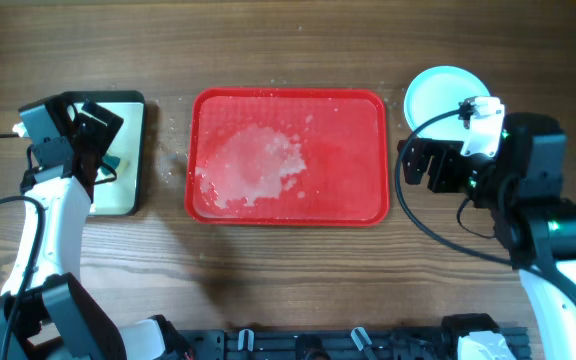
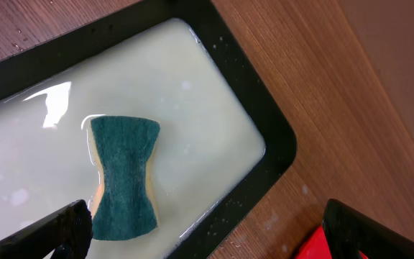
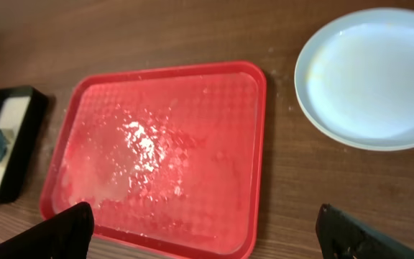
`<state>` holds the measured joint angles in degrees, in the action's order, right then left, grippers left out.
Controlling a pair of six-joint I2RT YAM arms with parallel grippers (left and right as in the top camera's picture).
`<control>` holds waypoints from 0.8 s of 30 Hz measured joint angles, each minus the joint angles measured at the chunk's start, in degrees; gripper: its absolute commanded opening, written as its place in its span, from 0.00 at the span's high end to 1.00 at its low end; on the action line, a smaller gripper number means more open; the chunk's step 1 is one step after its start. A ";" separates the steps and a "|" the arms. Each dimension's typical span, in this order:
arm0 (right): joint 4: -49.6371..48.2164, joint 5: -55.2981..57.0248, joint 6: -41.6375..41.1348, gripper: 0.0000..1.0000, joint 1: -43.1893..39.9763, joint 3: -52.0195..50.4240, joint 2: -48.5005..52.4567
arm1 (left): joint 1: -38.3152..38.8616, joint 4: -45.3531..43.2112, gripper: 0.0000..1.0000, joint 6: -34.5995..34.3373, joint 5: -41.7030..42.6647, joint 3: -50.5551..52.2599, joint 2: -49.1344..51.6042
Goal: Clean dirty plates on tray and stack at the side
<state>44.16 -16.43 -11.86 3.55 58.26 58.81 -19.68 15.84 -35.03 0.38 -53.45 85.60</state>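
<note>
The red tray (image 1: 288,155) lies mid-table with a wet soapy patch and no plate on it; it also shows in the right wrist view (image 3: 157,151). A pale turquoise plate (image 1: 440,92) lies on the table right of the tray, and shows in the right wrist view (image 3: 372,75); whether others lie under it I cannot tell. My right gripper (image 3: 207,234) is open and empty just past the tray's right end. My left gripper (image 2: 207,230) is open and empty over the cream pan (image 2: 272,155), above a green sponge (image 2: 124,176).
The dark-rimmed cream pan (image 1: 133,195) holding milky water and the sponge (image 1: 111,160) stands left of the tray. Water drops dot the wood between pan and tray. The right arm (image 1: 528,190) stretches over the table's right side.
</note>
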 measured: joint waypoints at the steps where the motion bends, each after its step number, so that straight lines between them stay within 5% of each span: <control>1: 0.00 0.13 0.61 0.00 0.00 0.00 1.51 | 0.00 0.00 0.00 0.00 0.00 0.00 0.00; 6: -9.01 -0.13 4.61 0.00 0.00 -5.90 1.62 | 0.00 0.04 0.00 0.00 0.00 0.00 0.00; 12: -40.46 -5.20 6.75 0.00 0.02 -35.32 -22.32 | 0.00 0.15 0.00 0.00 0.00 0.00 0.00; 24: -50.66 -4.70 7.02 0.00 0.02 -56.46 -49.22 | 0.00 0.04 0.00 0.00 0.00 0.00 0.02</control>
<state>-6.50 -21.12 -4.84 3.57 1.80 9.58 -19.68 15.88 -35.03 0.38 -53.45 85.62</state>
